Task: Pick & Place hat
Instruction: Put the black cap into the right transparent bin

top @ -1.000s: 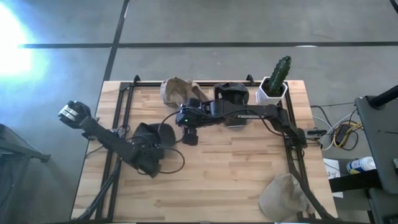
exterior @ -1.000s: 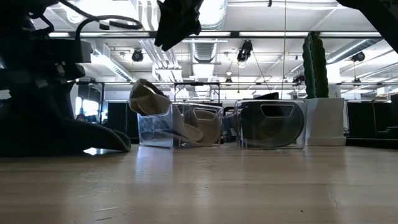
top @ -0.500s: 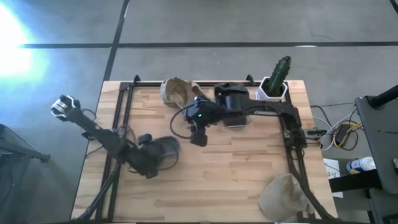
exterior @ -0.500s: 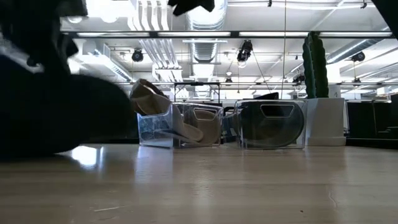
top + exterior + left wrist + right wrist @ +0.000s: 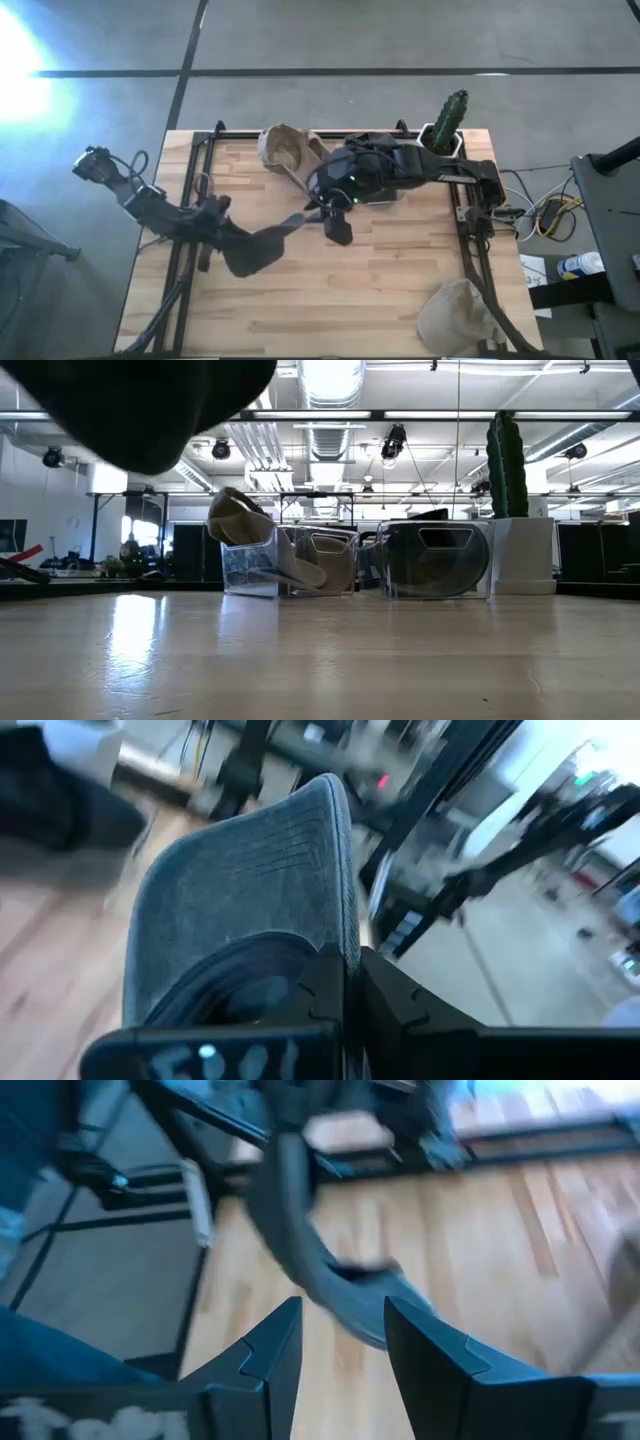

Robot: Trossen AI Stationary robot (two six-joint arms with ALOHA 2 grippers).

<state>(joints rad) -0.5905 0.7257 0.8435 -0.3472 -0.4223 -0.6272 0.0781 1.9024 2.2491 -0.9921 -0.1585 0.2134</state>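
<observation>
A dark grey cap (image 5: pixel 258 246) hangs in my left gripper (image 5: pixel 228 238), which is shut on it over the table's left half. In the low view the cap (image 5: pixel 140 405) is well above the tabletop. Its stitched brim (image 5: pixel 270 860) points toward the table's right. My right gripper (image 5: pixel 338 232) is open at the table's middle, just right of the brim's tip (image 5: pixel 297 220). In the right wrist view the curved brim (image 5: pixel 310 1275) lies just ahead of the open fingers (image 5: pixel 268 1350), apart from them. My left gripper pinches the cap's edge (image 5: pixel 338 945) between its two fingers, where the brim meets the crown's opening. The fingers (image 5: pixel 400 1005) come from the table's left. The cap is lifted clear of the table, its brim sticking out beyond the fingers toward the right.
At the far edge stand two clear bins: one holds a tan hat (image 5: pixel 285 148), the other a dark hat (image 5: pixel 375 155). A cactus in a white pot (image 5: pixel 445 125) stands at the far right corner. Another tan hat (image 5: pixel 455 312) lies at the near right corner.
My left gripper has lifted the dark cap off the table and raised it almost straight up; the cap has turned so that its brim points right. My right gripper has moved from the far bins toward the table's middle and the cap.
</observation>
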